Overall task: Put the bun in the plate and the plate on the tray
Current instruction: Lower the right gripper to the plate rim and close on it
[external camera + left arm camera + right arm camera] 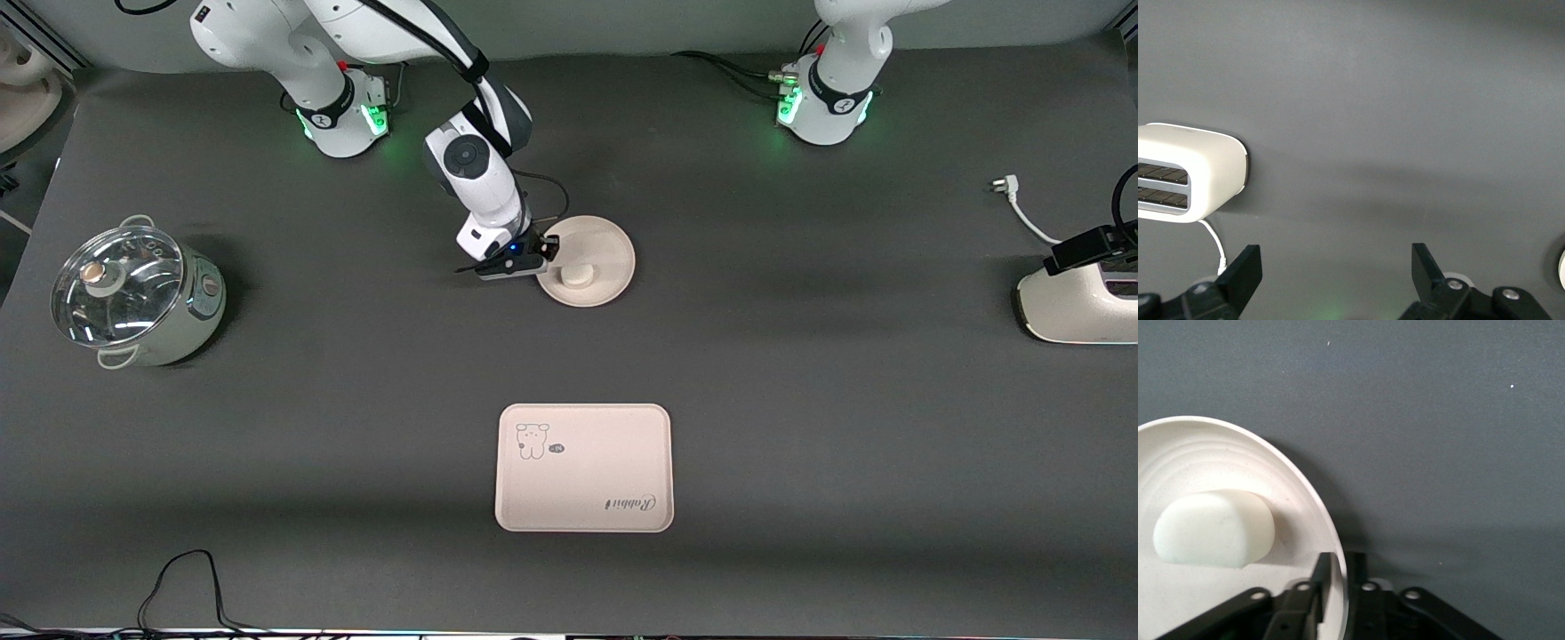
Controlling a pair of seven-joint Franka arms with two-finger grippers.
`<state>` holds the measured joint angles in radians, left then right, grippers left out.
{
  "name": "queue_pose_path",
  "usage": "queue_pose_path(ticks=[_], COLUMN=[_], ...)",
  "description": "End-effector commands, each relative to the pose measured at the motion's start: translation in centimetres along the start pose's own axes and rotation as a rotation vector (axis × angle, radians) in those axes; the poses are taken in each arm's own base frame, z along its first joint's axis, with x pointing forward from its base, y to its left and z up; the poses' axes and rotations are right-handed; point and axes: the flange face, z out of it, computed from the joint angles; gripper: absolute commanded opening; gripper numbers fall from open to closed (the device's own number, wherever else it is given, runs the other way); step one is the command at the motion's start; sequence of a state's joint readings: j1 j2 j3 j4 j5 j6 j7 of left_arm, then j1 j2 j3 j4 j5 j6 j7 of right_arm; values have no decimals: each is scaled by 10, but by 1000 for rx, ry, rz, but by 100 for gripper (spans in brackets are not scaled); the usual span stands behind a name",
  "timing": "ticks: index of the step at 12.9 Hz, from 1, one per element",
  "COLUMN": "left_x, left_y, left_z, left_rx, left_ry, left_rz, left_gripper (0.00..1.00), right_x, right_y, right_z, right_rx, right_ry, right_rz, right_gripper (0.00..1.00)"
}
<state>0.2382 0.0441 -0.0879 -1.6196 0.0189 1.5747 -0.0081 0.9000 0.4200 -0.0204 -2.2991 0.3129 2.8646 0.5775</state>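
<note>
Fingers [1321, 587] of the right gripper [544, 252] straddle the raised rim of the round cream shallow plate [609, 244], one inside and one outside, closed on that rim at the edge toward the right arm's end of the table.

Working from the front camera outward, you first meet the pale pinkish-beige rectangular tray with the rabbit drawing [584, 484], bare, its long axis running across the table. Well apart and farther from the camera lies the plate, with the small off-white rounded bun [577, 276] already resting in it, just beside the clamped rim.

Judge the coming move as a carry straight toward the camera; keep the plate level, since the bun lies loose.

Note that the left gripper [1335, 277] waits with fingers spread, above bare dark grey table [1405, 100] near a white toaster [1191, 170].
</note>
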Motion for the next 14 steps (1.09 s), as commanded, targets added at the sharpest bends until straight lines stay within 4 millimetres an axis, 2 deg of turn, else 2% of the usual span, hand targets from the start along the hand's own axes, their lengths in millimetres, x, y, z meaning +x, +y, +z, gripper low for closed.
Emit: queue_pose_path(ticks=[1, 3, 7, 9, 14], left_x=[-8, -8, -7, -6, -2], left_y=[-2, 0, 0, 3, 4], left_z=[-8, -8, -7, -6, 0], left_rx=[-2, 2, 12, 13, 12], left_ry=[12, 17, 18, 17, 20], left_rz=[12, 11, 14, 9, 8], left_gripper=[100, 100, 100, 100, 100], right_x=[-3, -3, 0, 9, 36], right_y=[-1, -1, -1, -2, 2], right_z=[-8, -8, -13, -38, -126], right_rx=[14, 15, 20, 34, 119], right_ry=[2, 3, 8, -1, -22], right_rz=[17, 17, 17, 22, 23], right_gripper=[7, 0, 0, 0, 0])
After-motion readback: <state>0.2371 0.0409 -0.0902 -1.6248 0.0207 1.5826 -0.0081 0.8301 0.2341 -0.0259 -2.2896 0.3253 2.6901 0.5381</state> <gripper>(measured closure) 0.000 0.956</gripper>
